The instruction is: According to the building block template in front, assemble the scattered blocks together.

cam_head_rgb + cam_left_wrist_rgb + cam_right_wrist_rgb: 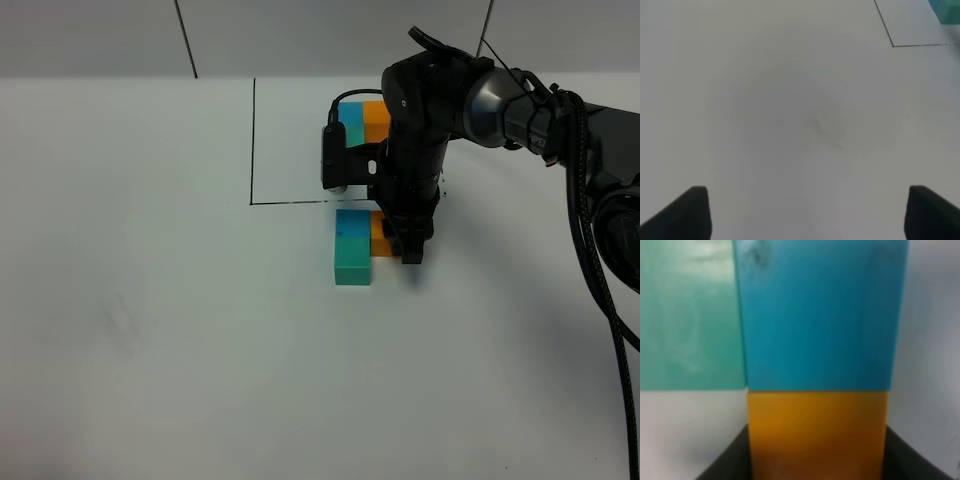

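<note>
The right pincer (412, 250) is closed and low on the worktop (150, 330), its tip against the orange block (380, 235). I cannot tell whether it pinches or merely presses. Orange touches blue (352, 222), and teal (352, 265) sits flush on blue's near side. The trio lies just outside the near line of the frame (253, 140), close to the template (362, 117).

The step looks like seating orange square against blue. Push slowly and straight along orange's axis, and stop once the faces meet so the other two do not skid. Then lift straight up, not sideways.

The left pincer (805, 215) is wide and empty, well away from the frame.

Count:
- Three loose blocks, one of each colour.
- One template, with one blue, one orange and part of one teal cube showing.
- Two pincers.
</note>
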